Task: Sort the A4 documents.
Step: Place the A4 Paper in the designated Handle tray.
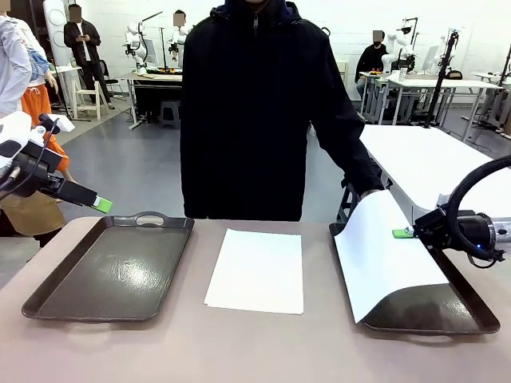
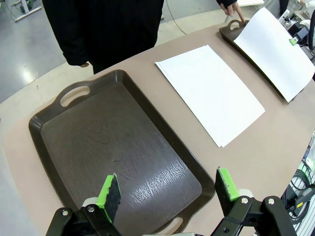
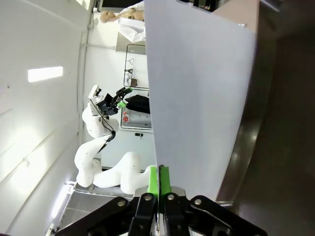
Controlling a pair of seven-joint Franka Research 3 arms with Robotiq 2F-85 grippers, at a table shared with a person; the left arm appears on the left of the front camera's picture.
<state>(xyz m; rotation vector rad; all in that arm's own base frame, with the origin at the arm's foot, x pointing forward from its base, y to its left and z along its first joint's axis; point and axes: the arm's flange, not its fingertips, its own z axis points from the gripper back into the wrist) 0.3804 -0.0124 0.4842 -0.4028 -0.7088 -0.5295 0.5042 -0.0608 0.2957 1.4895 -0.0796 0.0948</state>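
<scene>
Right gripper (image 1: pixel 403 233): jaws pinching edge of one paper sheet (image 1: pixel 383 255). Sheet leaning over right tray (image 1: pixel 451 315), low end resting on it. Other papers (image 1: pixel 257 270) lying on bench between trays. Left gripper (image 2: pixel 167 187): jaws wide apart, holding nothing, hanging over left tray (image 2: pixel 74 147). Step, I think: putting sheet in tray. Next: lowering it flat, letting go.

Beige table (image 1: pixel 255 351), dark tray (image 1: pixel 112 271) at left, A4 documents (image 1: pixel 257 271) flat mid-table, second tray (image 1: pixel 435 313) at right
</scene>
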